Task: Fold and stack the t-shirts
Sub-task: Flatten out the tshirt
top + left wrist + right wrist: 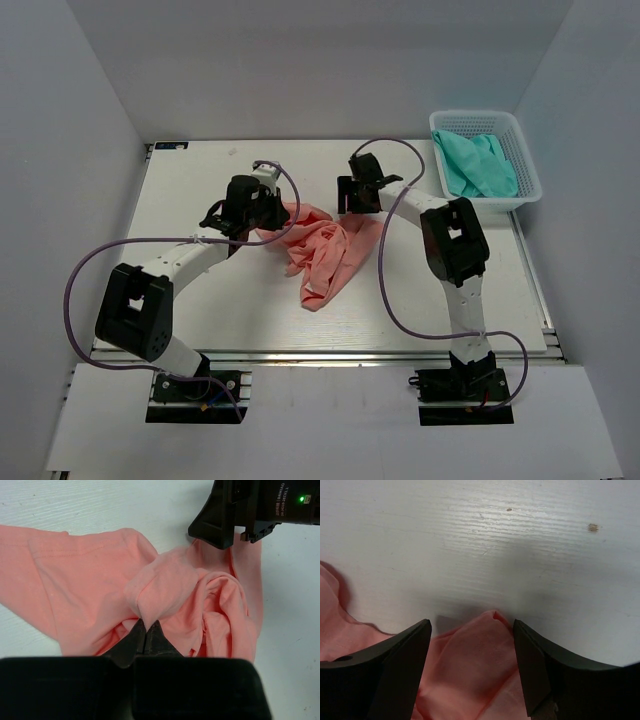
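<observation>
A salmon-pink t-shirt lies crumpled in the middle of the white table. My left gripper is shut on a raised fold of the pink shirt at its left side. My right gripper is open at the shirt's far right edge, and a peak of the pink cloth lies between its fingers. The right gripper also shows at the top of the left wrist view. A teal-green t-shirt lies bunched in the basket.
A white plastic lattice basket stands at the table's far right corner. Purple cables loop off both arms over the table. Grey walls close in the back and sides.
</observation>
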Controlling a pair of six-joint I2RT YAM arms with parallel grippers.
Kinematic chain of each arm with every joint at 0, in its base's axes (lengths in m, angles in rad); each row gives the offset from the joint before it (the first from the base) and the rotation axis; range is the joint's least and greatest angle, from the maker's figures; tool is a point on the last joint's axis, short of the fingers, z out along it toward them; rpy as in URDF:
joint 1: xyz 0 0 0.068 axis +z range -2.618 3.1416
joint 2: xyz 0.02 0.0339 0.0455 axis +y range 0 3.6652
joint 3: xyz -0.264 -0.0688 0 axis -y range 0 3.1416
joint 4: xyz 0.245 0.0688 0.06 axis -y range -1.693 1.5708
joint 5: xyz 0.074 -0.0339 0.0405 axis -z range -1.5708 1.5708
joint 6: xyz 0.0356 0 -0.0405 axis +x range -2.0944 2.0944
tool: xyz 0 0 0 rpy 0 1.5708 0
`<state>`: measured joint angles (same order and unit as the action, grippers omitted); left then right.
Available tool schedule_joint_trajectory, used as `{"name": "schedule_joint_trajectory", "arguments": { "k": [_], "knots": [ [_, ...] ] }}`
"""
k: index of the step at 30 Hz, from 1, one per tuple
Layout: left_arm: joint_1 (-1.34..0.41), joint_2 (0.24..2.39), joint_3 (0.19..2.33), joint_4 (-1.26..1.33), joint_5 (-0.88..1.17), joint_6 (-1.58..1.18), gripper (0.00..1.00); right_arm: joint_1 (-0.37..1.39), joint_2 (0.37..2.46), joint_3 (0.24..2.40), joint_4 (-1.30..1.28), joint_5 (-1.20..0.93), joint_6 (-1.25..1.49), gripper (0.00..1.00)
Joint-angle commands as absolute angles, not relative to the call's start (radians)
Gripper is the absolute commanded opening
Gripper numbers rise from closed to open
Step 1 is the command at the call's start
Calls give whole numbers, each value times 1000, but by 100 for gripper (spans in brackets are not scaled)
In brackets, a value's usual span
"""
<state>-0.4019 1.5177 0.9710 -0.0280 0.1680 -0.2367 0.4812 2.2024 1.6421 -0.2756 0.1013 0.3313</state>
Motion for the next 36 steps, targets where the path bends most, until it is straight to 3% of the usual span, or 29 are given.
{"name": "schedule_joint_trajectory", "arguments": {
  "k": [1,4,5,6,7,8,13,22,27,36],
  "knots": [
    [-403,1511,966,-29,184,-238,0,480,2217,1640,-327,176,347,70],
    [-403,1502,966,-29,193,-238,0,482,2206,1599,-337,209,350,58],
    [-403,1502,966,-29,193,-238,0,482,2204,1594,-334,219,348,48],
    [-403,1502,966,-40,193,-238,0,482,2203,1592,-333,224,348,21],
    [-403,1493,976,-40,178,-227,0,480,2194,1588,-333,225,342,6],
    [-403,1493,992,-63,166,-227,0,482,2180,1589,-333,232,339,0],
    [-403,1451,1083,-120,80,-227,0,476,2007,1552,-258,299,281,0],
    [-403,1227,1176,-150,-167,-186,0,474,1341,1241,132,486,155,0],
    [-403,1089,1261,-160,-314,-170,0,471,1119,1244,198,612,34,0],
    [-403,881,1324,-123,-334,-89,0,474,916,1374,288,684,-166,0]
  ]
}}
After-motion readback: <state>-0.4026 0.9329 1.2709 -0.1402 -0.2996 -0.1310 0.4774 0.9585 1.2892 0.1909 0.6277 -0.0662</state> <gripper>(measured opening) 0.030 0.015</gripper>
